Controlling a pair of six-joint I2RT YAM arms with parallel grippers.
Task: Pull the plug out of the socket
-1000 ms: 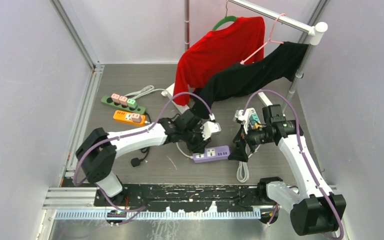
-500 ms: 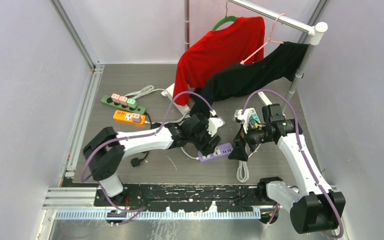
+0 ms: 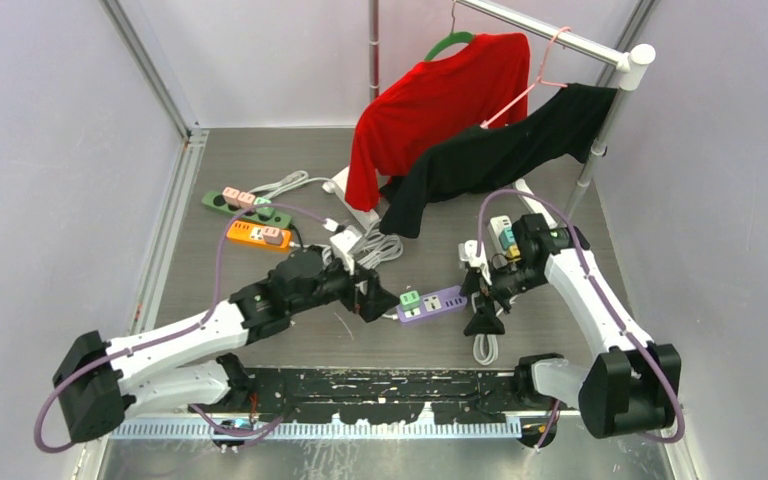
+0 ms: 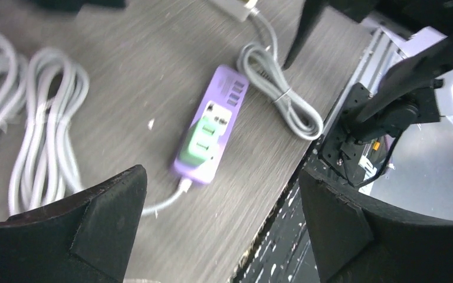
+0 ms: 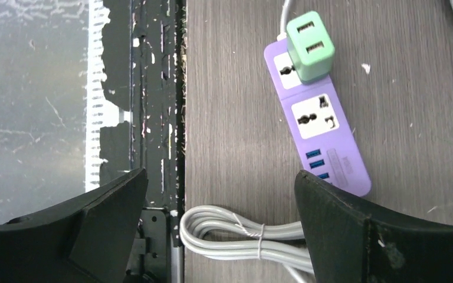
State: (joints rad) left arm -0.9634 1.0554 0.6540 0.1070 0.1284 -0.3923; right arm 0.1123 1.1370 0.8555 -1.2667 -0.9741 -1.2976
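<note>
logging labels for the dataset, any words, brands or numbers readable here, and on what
No text here can be read.
Purple strip: a faint line of print beside its USB ports, too small to read.
Green adapter: no print shows.
Green strip and orange strip: too small in the top view to tell whether they carry print.

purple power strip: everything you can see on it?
The purple power strip is a plastic bar lying flat, face up, on the grey table. A mint-green USB adapter is plugged into the socket at its cord end. The second socket is empty, followed by blue USB ports. A pale cord leaves the adapter end. A tied grey cable bundle lies off the USB end. Nothing holds it.
</note>
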